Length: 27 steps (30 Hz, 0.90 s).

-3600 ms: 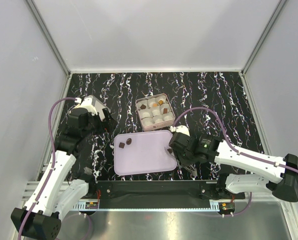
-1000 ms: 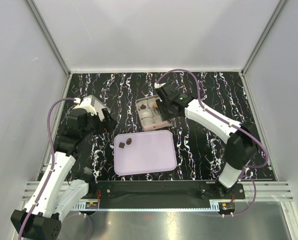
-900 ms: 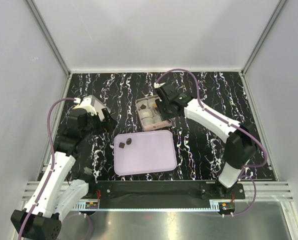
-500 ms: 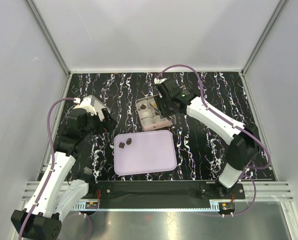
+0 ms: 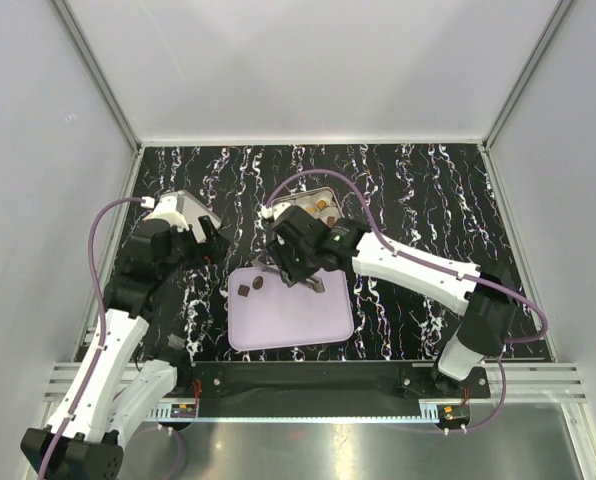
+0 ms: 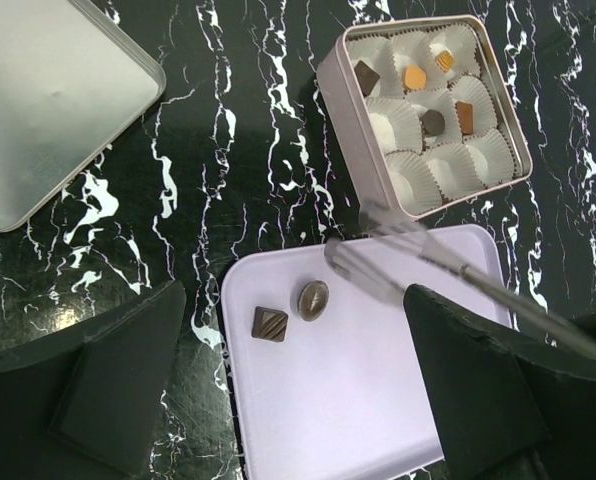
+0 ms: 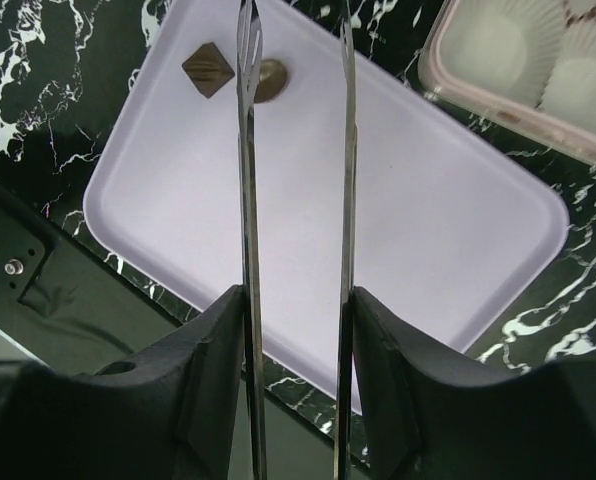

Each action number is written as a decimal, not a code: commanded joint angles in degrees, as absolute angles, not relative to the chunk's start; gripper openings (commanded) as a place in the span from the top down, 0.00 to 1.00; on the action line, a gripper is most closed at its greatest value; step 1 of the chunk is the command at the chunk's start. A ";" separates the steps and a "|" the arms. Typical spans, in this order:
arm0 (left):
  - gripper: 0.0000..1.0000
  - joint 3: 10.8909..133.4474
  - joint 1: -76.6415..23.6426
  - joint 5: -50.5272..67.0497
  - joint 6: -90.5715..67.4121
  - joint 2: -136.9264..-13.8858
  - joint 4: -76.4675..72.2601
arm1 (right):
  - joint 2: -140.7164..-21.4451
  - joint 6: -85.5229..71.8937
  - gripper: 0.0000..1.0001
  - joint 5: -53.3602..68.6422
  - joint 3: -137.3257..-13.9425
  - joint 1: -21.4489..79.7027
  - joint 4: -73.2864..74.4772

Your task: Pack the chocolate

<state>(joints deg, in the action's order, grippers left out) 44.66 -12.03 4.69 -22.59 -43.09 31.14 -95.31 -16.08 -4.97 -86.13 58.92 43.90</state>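
Two dark chocolates, a square one [image 6: 270, 324] and a round one [image 6: 313, 299], lie at the far left of the lilac tray [image 6: 368, 400]; they also show in the top view [image 5: 244, 291] and the right wrist view [image 7: 208, 69]. The square tin [image 6: 335, 84] holds several more pieces in paper cups, among them a dark one [image 6: 367, 77] and an orange one [image 6: 414, 77]. My right gripper [image 5: 293, 262] [image 7: 295, 330] is shut on metal tweezers [image 7: 248, 120], whose empty, parted tips hover by the round chocolate. My left gripper [image 6: 293, 345] is open and empty, high above the table, left of the tray.
The tin's lid [image 6: 48, 100] lies on the marbled black table [image 6: 238, 150] at the left, also seen in the top view [image 5: 178, 207]. My right arm [image 5: 408, 265] stretches across the tray's far right corner and hides part of the tin [image 5: 323, 200].
My right gripper with the tweezers has swung from over the tin, toward me and left, to the tray's far left corner. The piece earlier at the tray's right edge is gone.
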 commanded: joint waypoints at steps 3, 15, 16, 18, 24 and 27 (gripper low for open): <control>0.01 46.41 -11.60 2.02 -23.12 -42.36 29.71 | -93.25 -23.63 0.47 -5.89 -81.66 61.43 37.45; 0.01 46.23 -11.51 2.64 -23.20 -42.45 29.62 | -98.08 -31.64 0.48 -11.87 -81.12 65.48 38.23; 0.01 46.23 -11.51 2.72 -23.20 -42.54 29.62 | -98.35 -32.16 0.48 -11.78 -81.21 65.48 38.49; 0.01 46.32 -11.51 2.72 -23.20 -42.63 29.53 | -98.96 -32.52 0.48 -11.34 -81.12 65.92 38.76; 0.01 46.32 -11.43 3.08 -23.20 -42.71 29.36 | -99.49 -32.61 0.48 -9.41 -80.68 66.53 37.44; 0.01 46.23 -11.43 3.25 -23.20 -42.80 29.36 | -99.75 -32.43 0.50 -8.18 -80.68 66.88 36.56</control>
<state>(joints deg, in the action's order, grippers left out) 44.66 -11.75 3.25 -22.96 -42.85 31.18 -99.61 -31.55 -9.10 -80.53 66.11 39.48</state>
